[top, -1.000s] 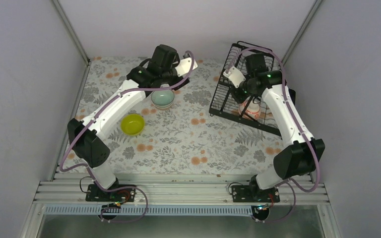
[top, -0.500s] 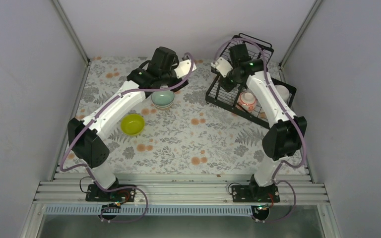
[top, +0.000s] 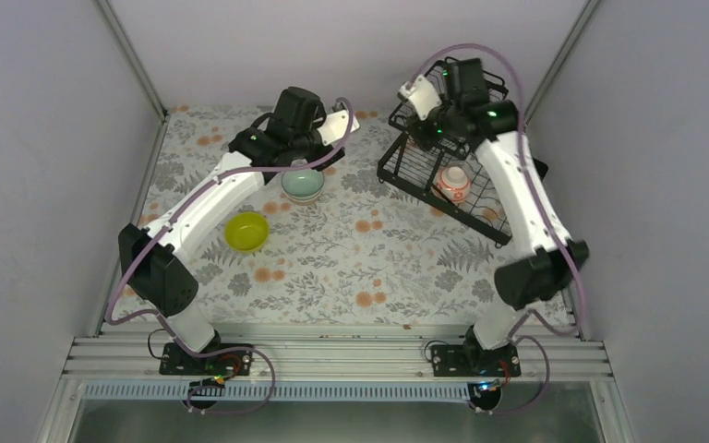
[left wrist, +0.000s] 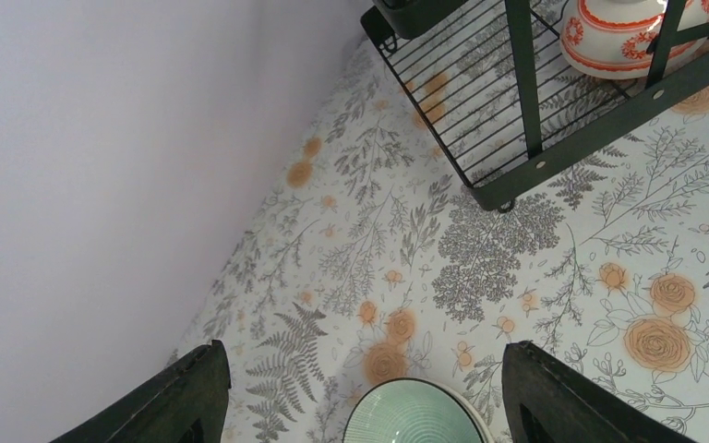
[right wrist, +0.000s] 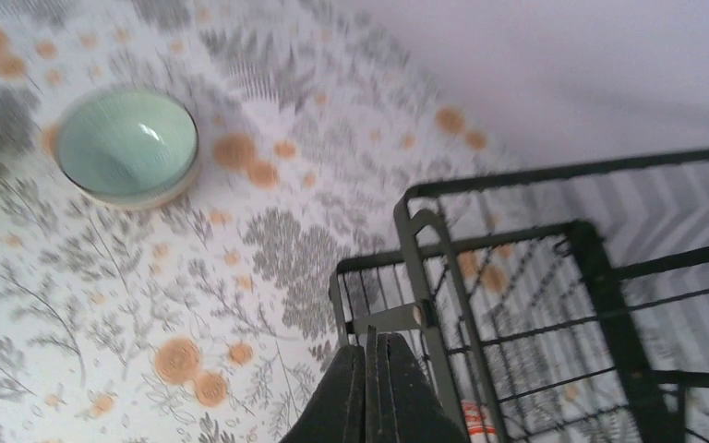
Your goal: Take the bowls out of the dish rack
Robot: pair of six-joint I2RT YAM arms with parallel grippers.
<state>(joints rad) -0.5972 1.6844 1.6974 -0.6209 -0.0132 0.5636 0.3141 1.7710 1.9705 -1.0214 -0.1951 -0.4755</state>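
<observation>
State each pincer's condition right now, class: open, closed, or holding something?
Left pincer: open, holding nothing.
Right pincer: closed, nothing visibly held.

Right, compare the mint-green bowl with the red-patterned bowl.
The mint-green bowl stands on the floral table, outside the dish rack; the red-patterned bowl sits in that rack's lower tray. The mint-green bowl is one plain colour with fine ribs inside; the red-patterned bowl is white with orange-red bands. Both are small and round.
</observation>
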